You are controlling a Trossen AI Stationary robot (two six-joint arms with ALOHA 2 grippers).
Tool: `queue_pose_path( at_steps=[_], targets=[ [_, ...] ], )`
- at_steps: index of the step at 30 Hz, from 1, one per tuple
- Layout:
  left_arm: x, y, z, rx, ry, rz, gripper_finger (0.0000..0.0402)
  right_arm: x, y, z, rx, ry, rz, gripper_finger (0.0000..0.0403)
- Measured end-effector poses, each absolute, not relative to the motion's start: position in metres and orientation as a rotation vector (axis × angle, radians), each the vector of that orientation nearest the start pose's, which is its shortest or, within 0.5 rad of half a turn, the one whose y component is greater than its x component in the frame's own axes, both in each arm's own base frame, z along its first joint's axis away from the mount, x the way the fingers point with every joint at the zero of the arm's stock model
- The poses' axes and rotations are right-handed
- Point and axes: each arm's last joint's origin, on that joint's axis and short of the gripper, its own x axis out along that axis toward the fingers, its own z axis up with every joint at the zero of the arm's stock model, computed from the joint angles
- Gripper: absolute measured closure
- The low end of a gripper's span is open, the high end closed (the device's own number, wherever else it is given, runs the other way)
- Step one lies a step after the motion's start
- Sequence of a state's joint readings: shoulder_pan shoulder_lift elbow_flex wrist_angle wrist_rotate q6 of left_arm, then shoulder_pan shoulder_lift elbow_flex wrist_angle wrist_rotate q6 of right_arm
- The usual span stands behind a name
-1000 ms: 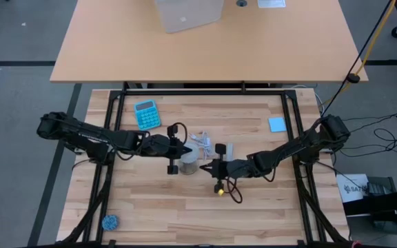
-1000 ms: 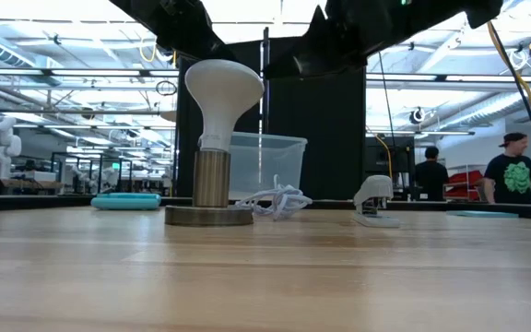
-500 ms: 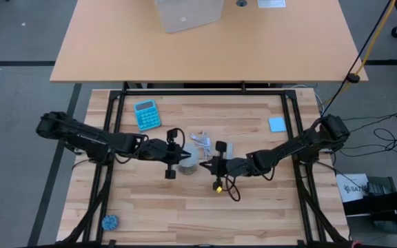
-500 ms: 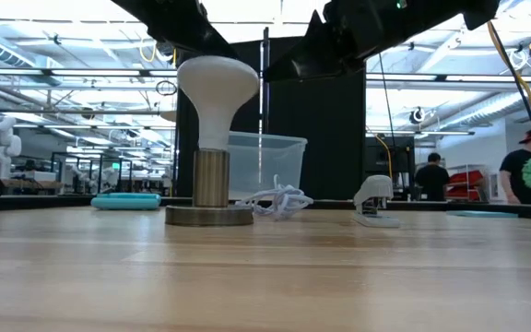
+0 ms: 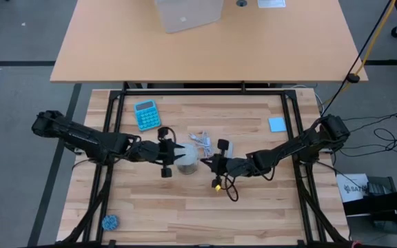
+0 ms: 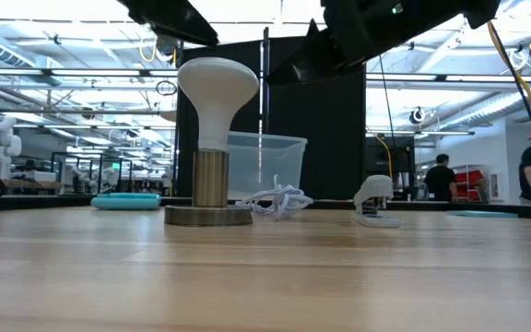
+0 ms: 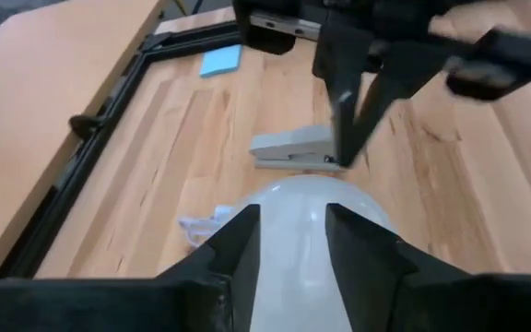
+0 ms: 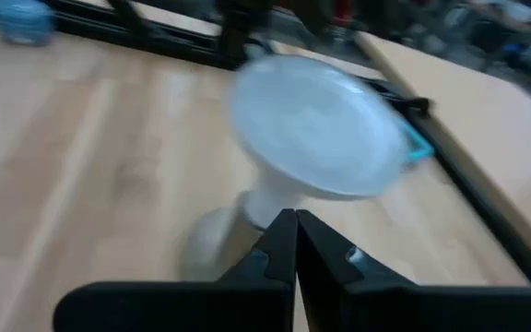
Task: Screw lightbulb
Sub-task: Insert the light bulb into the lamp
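Observation:
The white lightbulb [image 6: 218,92] stands upright, its narrow base in the brass socket [image 6: 212,178] on a round disc [image 6: 208,215] near the table's middle. My left gripper [image 7: 293,221] is open just left of the bulb's dome [image 5: 187,160], its fingers level with it and apart from it. My right gripper [image 8: 293,221] is shut. Its tips point at the bulb from the right [image 5: 203,162] with a small gap between them and the bulb.
Behind the socket lie a white cord [image 5: 200,138] and a small grey bar [image 7: 293,148]. A teal calculator [image 5: 147,114] sits far left, a blue pad [image 5: 276,124] far right, a blue ball [image 5: 109,222] near left. People stand beyond the table [image 6: 445,175].
My left gripper has drawn back from over the bulb's dome toward the table's left edge and risen a little. The bulb stays upright in the socket.

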State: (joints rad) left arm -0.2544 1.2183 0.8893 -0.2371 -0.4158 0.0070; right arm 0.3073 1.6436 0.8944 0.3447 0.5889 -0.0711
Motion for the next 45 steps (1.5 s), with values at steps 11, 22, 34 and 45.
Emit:
queue_pose_path(
  at_steps=[11,22,34,45],
  targets=[
    [0.228,-0.076,0.266,0.111,0.500,0.165,0.0381,0.338,0.061,0.209,-0.270,0.381,-0.423,0.0403],
    [0.224,-0.074,0.234,0.012,0.417,0.201,0.0400,0.342,0.050,0.212,-0.273,0.363,-0.399,0.0403],
    [0.222,-0.067,0.222,-0.013,0.459,0.203,0.0401,0.343,0.052,0.213,-0.287,0.345,-0.313,0.0403],
    [0.221,-0.059,0.214,-0.012,0.516,0.246,0.0401,0.342,0.060,0.213,-0.295,0.342,-0.243,0.0403]
  ],
)
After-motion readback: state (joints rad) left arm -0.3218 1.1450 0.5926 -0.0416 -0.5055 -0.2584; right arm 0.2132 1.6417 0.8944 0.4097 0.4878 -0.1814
